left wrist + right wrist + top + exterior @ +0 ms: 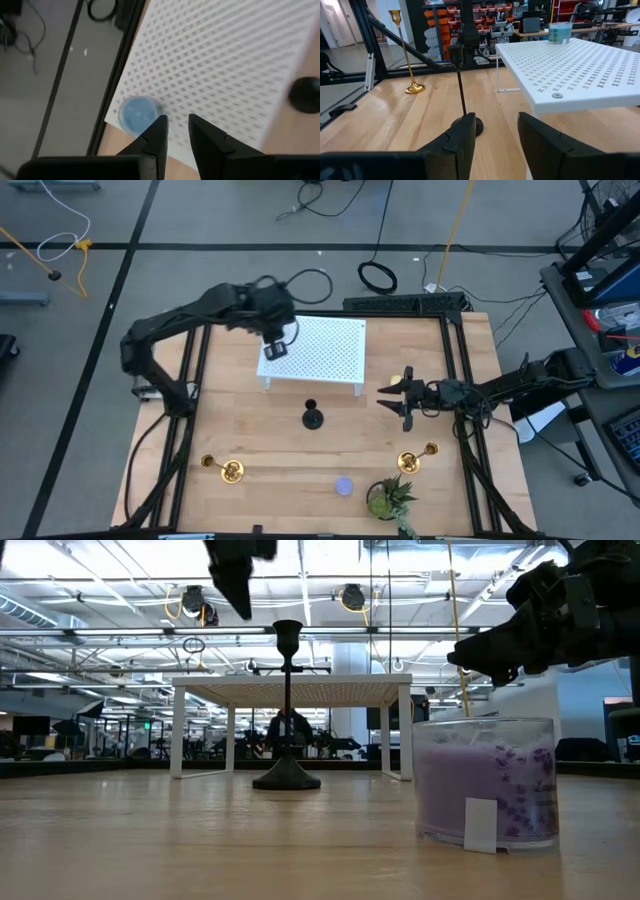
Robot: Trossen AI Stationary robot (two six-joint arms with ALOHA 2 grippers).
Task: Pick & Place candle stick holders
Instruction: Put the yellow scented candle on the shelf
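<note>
A black candle stick holder [313,418] stands on its round base in front of the white perforated platform [330,350]; it also shows in the low view [287,710] and the right wrist view [462,85]. Two gold holders stand upright near the front edge, one on the left [230,470] [408,55] and one on the right [410,462]. My left gripper [277,345] [177,125] hangs open and empty above the platform's left part, beside a blue candle [136,112]. My right gripper [395,402] [495,125] is open and empty, level, to the right of the black holder and pointing at it.
The blue candle [560,32] sits on the platform's far left corner. A purple candle [345,486] [485,780] and a small green potted plant [388,498] stand near the front edge. Black frame rails run along the table's left and right sides.
</note>
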